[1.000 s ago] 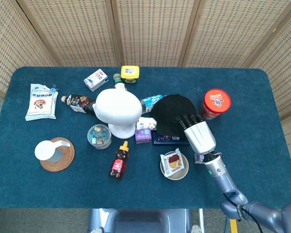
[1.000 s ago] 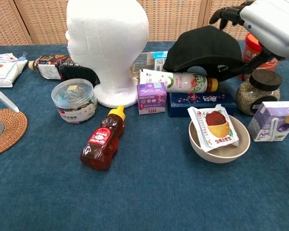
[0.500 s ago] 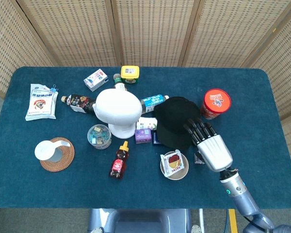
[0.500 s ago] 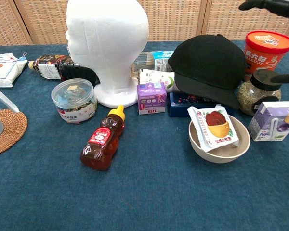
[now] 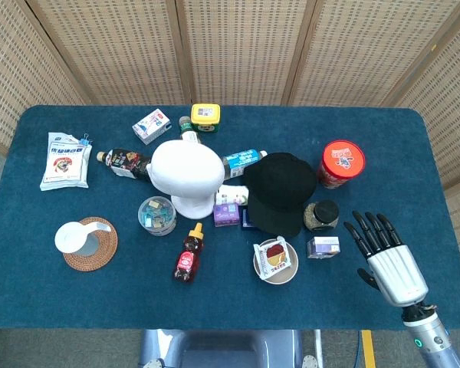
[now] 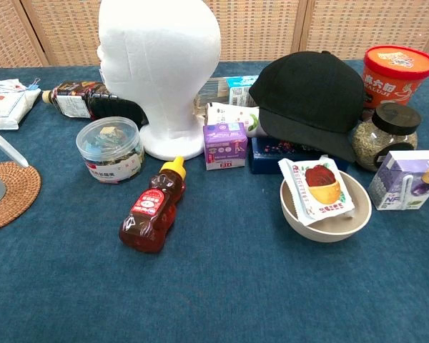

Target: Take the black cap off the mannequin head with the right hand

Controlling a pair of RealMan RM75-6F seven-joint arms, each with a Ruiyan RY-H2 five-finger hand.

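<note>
One black cap — off mannequin head.

Right hand silver-shelled, black fingers, grey wrist, small green light

The black cap looks like soft, dull cloth. The mannequin head is white, matt foam, a bit grainy. The right hand is shiny grey metal with black plastic fingers. The table wears fuzzy blue cloth.
</note>
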